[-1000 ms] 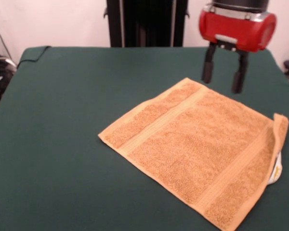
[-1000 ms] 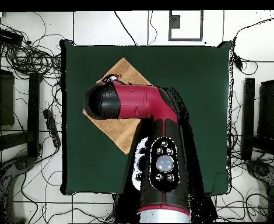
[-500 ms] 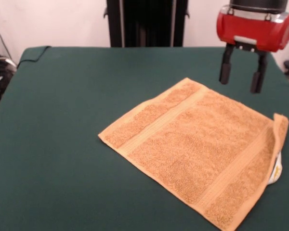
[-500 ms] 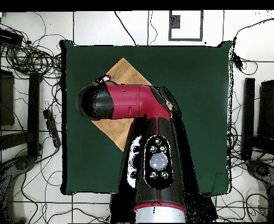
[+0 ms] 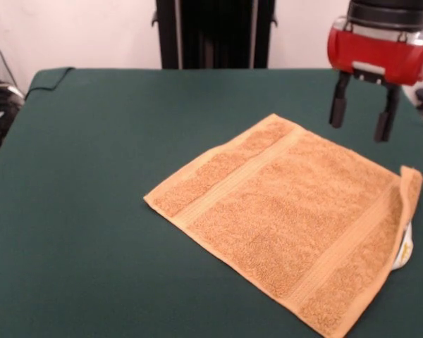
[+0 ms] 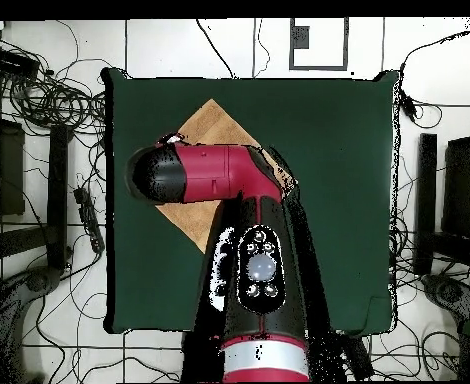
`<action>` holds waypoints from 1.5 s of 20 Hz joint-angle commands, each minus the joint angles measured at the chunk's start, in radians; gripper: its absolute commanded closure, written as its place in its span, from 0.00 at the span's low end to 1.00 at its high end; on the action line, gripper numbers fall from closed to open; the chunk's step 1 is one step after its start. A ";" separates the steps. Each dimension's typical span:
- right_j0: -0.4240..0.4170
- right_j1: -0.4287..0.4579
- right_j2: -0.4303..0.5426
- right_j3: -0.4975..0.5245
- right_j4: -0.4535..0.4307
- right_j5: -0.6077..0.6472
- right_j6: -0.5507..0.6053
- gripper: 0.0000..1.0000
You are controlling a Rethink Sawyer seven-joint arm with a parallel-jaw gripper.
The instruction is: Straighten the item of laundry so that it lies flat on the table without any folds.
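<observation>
One corner of the square orange-tan terry towel (image 5: pixel 289 218) stays folded, at three o'clock. My gripper (image 5: pixel 360 118), fingers spread and empty, has drifted rightward toward it.

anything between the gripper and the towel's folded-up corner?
Nothing. In the front view the gripper hangs open in the air, and only flat towel and bare green table lie between it and the turned-up corner.
</observation>
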 commanded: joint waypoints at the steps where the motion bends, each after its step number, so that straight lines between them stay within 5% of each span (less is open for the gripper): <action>1: 0.060 0.151 0.015 -0.008 -0.032 0.197 0.026 0.00; 15: 0.027 0.176 0.068 0.002 -0.007 0.217 0.006 0.00; 30: 0.095 0.295 0.058 -0.096 0.016 0.098 0.117 0.00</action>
